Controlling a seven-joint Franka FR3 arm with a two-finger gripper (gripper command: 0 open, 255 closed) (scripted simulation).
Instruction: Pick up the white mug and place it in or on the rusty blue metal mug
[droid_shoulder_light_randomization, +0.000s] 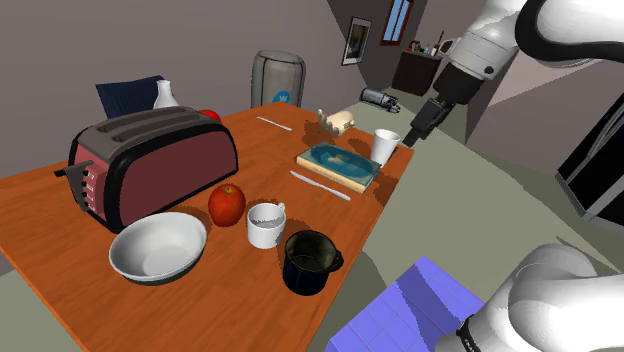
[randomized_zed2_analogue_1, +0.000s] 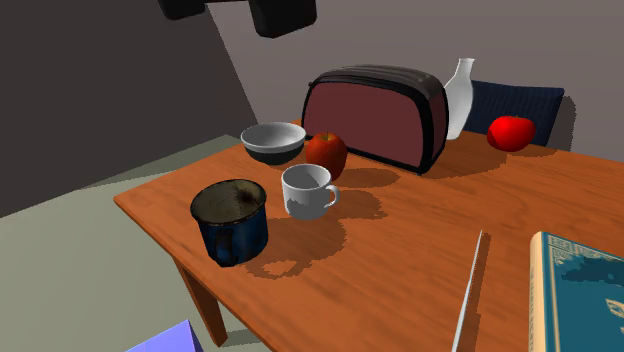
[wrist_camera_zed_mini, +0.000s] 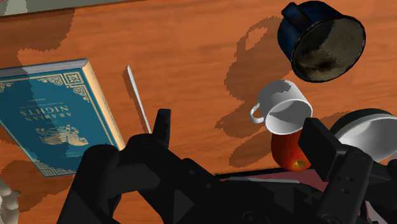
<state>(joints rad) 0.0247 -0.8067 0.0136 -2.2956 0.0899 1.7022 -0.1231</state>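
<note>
The hand (droid_shoulder_light_randomization: 420, 125) hangs high over the tabletop (droid_shoulder_light_randomization: 270, 160), fingers (wrist_camera_zed_mini: 162, 130) apart and empty (grasp not begun, I judge); in the shoulder view the white mug (droid_shoulder_light_randomization: 265, 224) stands upright just beside the blue mug (droid_shoulder_light_randomization: 308, 262), at its ten o'clock.

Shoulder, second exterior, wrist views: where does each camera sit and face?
Shoulder: beside the stand, looking down the table past the white mug; arm and gripper show.
Second exterior: low at the table's edge, facing the toaster; black gripper parts at top.
Wrist: on the hand, looking down; open fingers show.
Shared: white mug beside blue mug.
</note>
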